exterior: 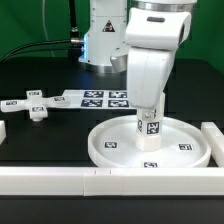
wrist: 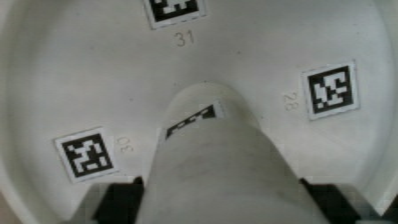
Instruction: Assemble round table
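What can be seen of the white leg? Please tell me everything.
The leg is a short white cylinder, plastic by its look, with black-white square tags on its side. It stands upright at the middle of the big disc, its lower end on the disc's centre. The gripper holds its upper part from above, one finger on each side.

The large rimmed disc (exterior: 120, 130) looks like smooth white plastic with a dull satin sheen, and its square tags are flat, matt black-and-white print. The cylinder leg (exterior: 148, 128) has the same smooth white plastic look. The table (exterior: 40, 150) is black and matt, with no shine. The hand (exterior: 148, 112) has a smooth, slightly glossy white shell, and its fingers (wrist: 121, 200) are dark and matt. The border bar (exterior: 50, 180) along the table's front edge is smooth and white. The marker board (exterior: 70, 98) is matt white.
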